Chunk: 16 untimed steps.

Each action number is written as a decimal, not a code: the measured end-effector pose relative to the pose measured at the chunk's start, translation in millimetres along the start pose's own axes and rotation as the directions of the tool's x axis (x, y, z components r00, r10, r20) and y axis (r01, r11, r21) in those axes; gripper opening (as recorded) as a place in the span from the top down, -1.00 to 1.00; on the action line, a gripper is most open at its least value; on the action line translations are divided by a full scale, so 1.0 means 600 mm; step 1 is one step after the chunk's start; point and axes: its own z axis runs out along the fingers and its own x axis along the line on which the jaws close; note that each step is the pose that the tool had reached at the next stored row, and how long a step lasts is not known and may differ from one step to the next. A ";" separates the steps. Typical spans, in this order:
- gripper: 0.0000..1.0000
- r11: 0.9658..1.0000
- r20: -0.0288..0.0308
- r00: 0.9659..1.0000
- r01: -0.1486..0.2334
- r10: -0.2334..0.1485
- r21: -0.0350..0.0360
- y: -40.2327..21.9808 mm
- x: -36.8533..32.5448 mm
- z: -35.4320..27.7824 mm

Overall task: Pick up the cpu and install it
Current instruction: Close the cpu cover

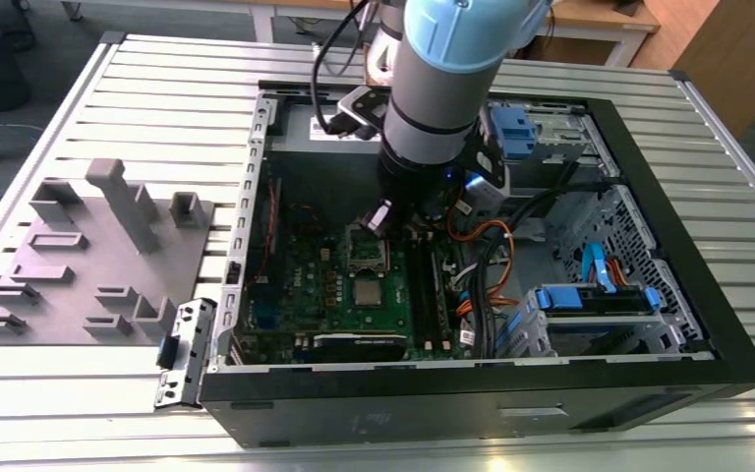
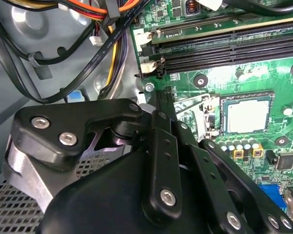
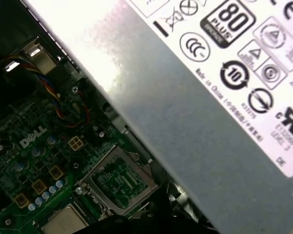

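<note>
The cpu (image 1: 366,292) is a small silver-grey square lying flat on the green motherboard (image 1: 306,285) inside the open computer case. In the second wrist view the cpu (image 2: 247,116) sits in a dark square frame. Beside the cpu (image 3: 66,222) in the first wrist view lies a metal-framed square (image 3: 118,183). My gripper (image 1: 380,221) hangs over the board a little beyond the cpu, not touching it. Its black fingers (image 2: 162,97) meet in one narrow strip with nothing between them.
A grey plastic tray (image 1: 89,256) lies outside the case on the exterior view's left. The power supply (image 3: 210,97) is close by the arm. Orange and black cables (image 1: 483,246), memory slots (image 2: 224,48) and a blue drive caddy (image 1: 594,298) crowd the case's other side.
</note>
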 end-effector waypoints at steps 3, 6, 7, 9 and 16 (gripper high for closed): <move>0.79 1.000 0.002 1.000 0.002 -0.002 0.002 0.001 0.001 -0.004; 0.79 1.000 0.004 1.000 0.004 -0.004 0.004 0.001 0.003 -0.008; 0.79 1.000 0.004 1.000 0.005 -0.005 0.005 0.001 0.004 -0.009; 0.79 1.000 0.005 1.000 0.007 -0.007 0.006 0.000 0.005 -0.012; 0.79 1.000 0.005 1.000 0.013 -0.013 0.007 -0.003 0.012 -0.019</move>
